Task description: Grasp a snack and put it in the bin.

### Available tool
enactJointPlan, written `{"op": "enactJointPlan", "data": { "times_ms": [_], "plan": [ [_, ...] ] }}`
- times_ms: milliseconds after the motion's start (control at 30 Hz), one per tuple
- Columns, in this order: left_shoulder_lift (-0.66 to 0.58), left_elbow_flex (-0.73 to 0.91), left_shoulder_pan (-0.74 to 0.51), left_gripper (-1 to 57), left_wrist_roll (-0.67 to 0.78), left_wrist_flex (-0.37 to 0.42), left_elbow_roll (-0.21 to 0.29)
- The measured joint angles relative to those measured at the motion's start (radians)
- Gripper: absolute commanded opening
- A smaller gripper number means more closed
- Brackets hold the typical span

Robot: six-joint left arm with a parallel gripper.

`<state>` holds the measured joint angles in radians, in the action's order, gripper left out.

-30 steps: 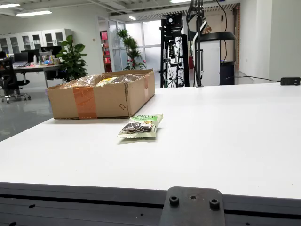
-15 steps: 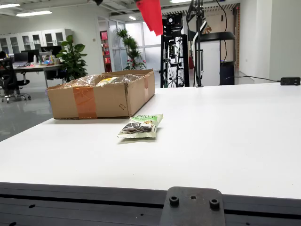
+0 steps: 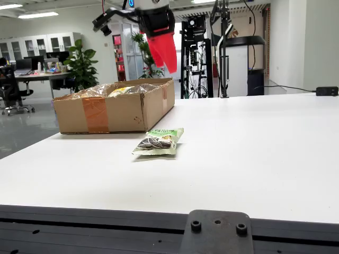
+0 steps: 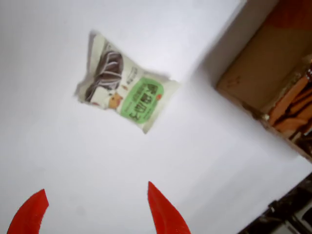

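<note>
A green and white snack packet point(image 3: 159, 141) printed with sunflower seeds lies flat on the white table in front of the cardboard bin point(image 3: 114, 105). My gripper point(image 3: 163, 52) with red fingers hangs high above the table, over the bin's right end and well above the packet. In the view riding on the gripper, the snack packet point(image 4: 124, 92) lies ahead of the two red fingertips point(image 4: 163, 212), which stand wide apart with nothing between them. The gripper point(image 4: 92, 207) is open. The bin point(image 4: 273, 83) shows at the right edge of that view.
The bin holds other wrapped snacks point(image 3: 119, 90). The white table point(image 3: 254, 153) stretches to the right. A black mount point(image 3: 216, 233) sits at the table's front edge. Office racks and plants stand behind.
The arm has come down into the fixed view from the top: absent a second ago, a red fingertip showed half a second ago, and the whole gripper shows above the bin now.
</note>
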<state>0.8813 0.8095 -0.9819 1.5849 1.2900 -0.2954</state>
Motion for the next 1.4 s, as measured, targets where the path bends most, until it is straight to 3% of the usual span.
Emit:
{"op": "enactJointPlan", "data": {
  "times_ms": [467,900,1033,1267,1400],
  "plan": [
    [0.126,-0.117,0.067,39.9,-0.009,0.008,0.020],
    [-0.021,0.208,0.080,36.2,-0.012,-0.006,-0.019],
    [-0.030,0.223,0.083,33.9,-0.020,-0.013,-0.026],
    [0.020,0.138,0.085,31.4,-0.269,-0.020,-0.050],
    [0.035,0.113,0.080,33.5,-0.400,-0.037,-0.076]
  ]
}}
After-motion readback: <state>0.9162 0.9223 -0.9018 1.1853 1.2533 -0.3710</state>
